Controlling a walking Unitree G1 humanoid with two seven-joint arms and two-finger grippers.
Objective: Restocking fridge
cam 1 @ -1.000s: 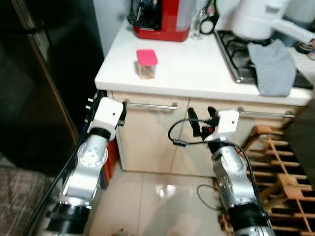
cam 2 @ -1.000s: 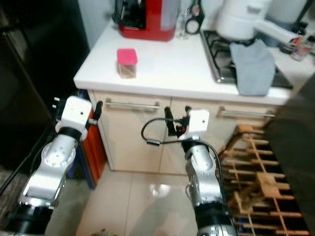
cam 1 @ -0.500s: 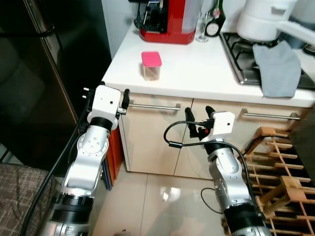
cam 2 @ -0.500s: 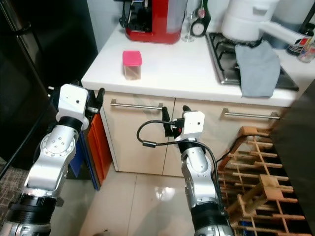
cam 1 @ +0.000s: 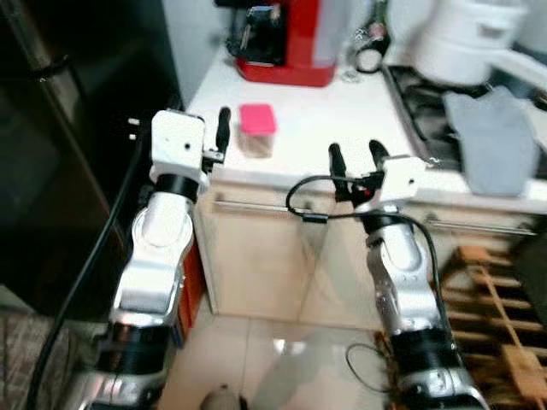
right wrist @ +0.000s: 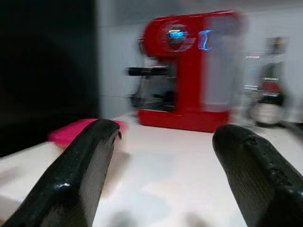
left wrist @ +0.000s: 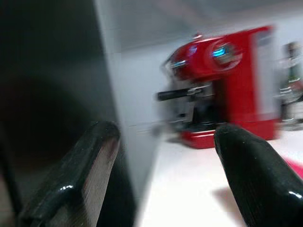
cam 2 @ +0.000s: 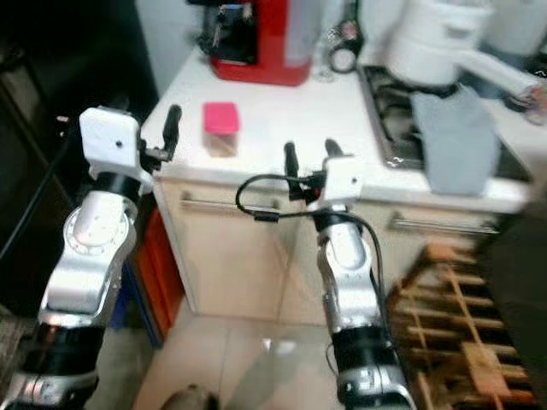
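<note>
A small clear container with a pink lid (cam 1: 256, 128) stands on the white counter (cam 1: 342, 115), near its left front corner. My left gripper (cam 1: 181, 121) is raised at counter height just left of the container, open and holding nothing. My right gripper (cam 1: 355, 157) is up at the counter's front edge, to the right of the container, open and holding nothing. In the right wrist view the pink lid (right wrist: 71, 132) lies beyond one finger (right wrist: 80, 175). The black fridge (cam 1: 51, 145) stands to the left, door shut.
A red coffee machine (cam 1: 291, 38) sits at the back of the counter. To the right are a stove (cam 1: 419, 85), a white pot (cam 1: 474, 43) and a grey cloth (cam 1: 491, 141). Cabinet drawers with bar handles (cam 1: 256, 205) are below. A wooden rack (cam 1: 504, 290) stands low right.
Both arms have risen from in front of the cabinet drawers to counter height. The head camera has shifted and the picture is blurred.
</note>
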